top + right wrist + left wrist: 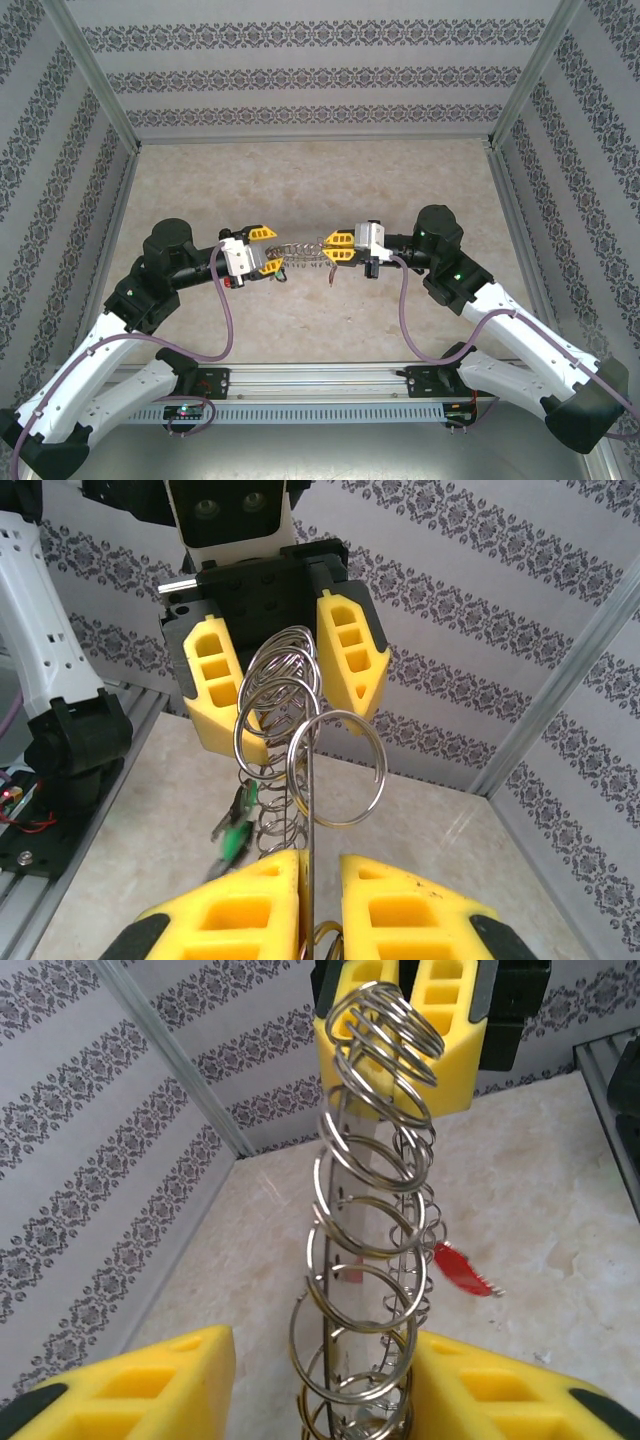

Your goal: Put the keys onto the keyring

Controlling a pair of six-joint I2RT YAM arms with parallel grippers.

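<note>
The keyring [300, 246] is stretched in the air between the two grippers, over the middle of the table [300, 180]. It lies almost level from left to right.

The right gripper [332, 248] has its jaws closed almost together on the right end of the keyring. In the right wrist view a thin piece of the wire goes down in the narrow gap between its fingers [250, 910], so this gripper [320, 865] holds the keyring [275, 695].

The left gripper [268, 250] faces it from the left, and its jaws stand partly apart with the left end of the keyring between them. In the left wrist view the keyring [335, 1260] rises from between the two fingers [150, 1385] of this gripper [322, 1340] and runs up to the right gripper [395, 1080]. The coil is close to one finger, with clear space by the other. The two pads do not pinch it.

A red key [460, 1270] is just beside the keyring, low on its right side in the left wrist view. It hangs on the wire.

A green key [232, 832] is also close by the coil in the right wrist view, below the left gripper [292, 730].
</note>
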